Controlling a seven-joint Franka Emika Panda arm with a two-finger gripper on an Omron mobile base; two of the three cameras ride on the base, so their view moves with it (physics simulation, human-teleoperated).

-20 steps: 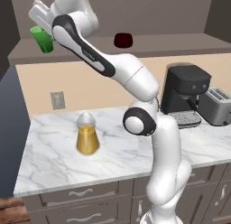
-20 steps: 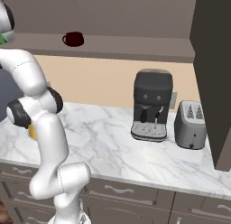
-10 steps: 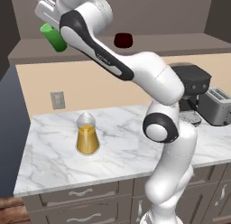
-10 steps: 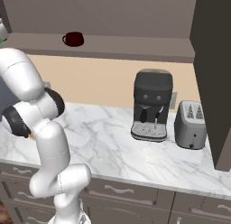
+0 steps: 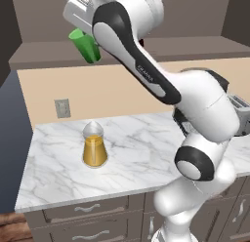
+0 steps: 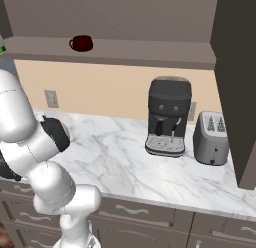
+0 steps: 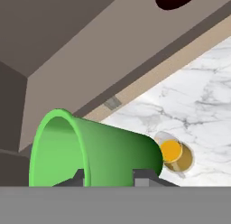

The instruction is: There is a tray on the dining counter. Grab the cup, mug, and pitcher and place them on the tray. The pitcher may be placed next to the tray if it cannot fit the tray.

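Arm swung right w/ cup [image 5: 86, 45], held above pitcher [image 5: 94, 149].

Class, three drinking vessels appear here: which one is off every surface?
The green cup, held tilted in the gripper. The pitcher stands on the worktop; the mug sits on the shelf.

Glossy green plastic cup [image 7: 97, 148], translucent amber pitcher [image 5: 94, 145], polished marble worktop [image 5: 136, 163].

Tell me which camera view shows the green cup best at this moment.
The hand view: the cup lies large across the frame, its open rim and tapered wall plain, held between the fingers. The left base view shows it smaller, tilted and high beside the arm. The right base view gives a green sliver at its left edge, probably the cup.
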